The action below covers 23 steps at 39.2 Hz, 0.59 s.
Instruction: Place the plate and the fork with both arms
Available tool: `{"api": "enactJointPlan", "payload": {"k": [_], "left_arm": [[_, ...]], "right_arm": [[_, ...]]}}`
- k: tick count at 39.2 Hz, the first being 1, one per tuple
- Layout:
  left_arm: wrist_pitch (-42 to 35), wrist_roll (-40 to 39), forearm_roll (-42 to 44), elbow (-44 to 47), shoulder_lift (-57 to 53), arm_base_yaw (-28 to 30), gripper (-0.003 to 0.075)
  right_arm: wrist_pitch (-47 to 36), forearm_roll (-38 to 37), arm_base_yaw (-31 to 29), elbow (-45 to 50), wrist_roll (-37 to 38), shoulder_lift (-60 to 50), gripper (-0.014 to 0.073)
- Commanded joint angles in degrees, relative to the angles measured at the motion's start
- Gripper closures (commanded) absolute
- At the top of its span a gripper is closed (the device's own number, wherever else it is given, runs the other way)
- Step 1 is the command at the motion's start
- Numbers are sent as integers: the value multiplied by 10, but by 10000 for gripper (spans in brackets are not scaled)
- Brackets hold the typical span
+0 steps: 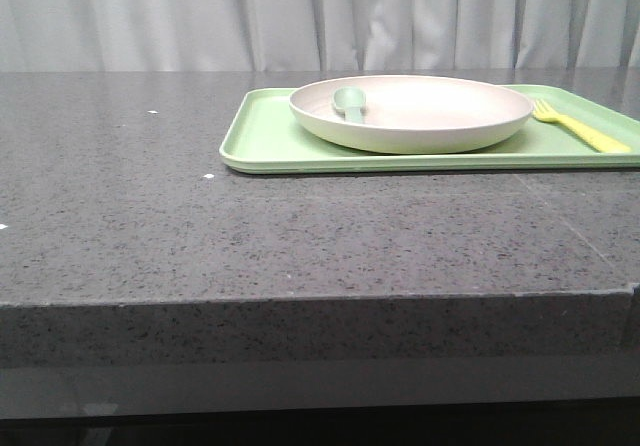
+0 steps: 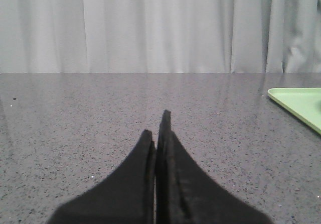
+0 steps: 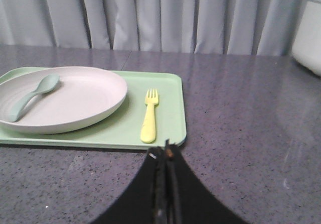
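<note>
Looking across your dark speckled stone desk [image 1: 300, 236], you see its polished top end in a thick front edge. Both black tools sit low over it, the left tool [image 2: 159, 128] and the right tool [image 3: 166, 151] each pressed together on nothing. Beyond lies a flat rectangular light-green tray [image 1: 262, 136], cut off at the front view's right. On it rests the wide cream-white matte plate [image 1: 430, 116] holding a pale green spoon [image 1: 350, 102]; the slim bright-yellow plastic fork [image 3: 149, 114] lies beside the plate. Grey pleated curtains [image 1: 320, 16] close the room.
</note>
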Motion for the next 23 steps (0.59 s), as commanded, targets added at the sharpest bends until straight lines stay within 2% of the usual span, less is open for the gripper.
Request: {"api": "enactJointPlan", "payload": {"k": [1, 8, 23], "left_arm": [[-42, -4, -6, 2, -11, 1, 738], [-42, -4, -6, 2, -11, 1, 738], [-42, -4, -6, 2, -11, 1, 738]], "right_arm": [[-126, -5, -13, 41, -4, -35, 662], [-198, -5, -19, 108, -3, -56, 662], [-191, -5, -19, 107, -3, -56, 662]]}}
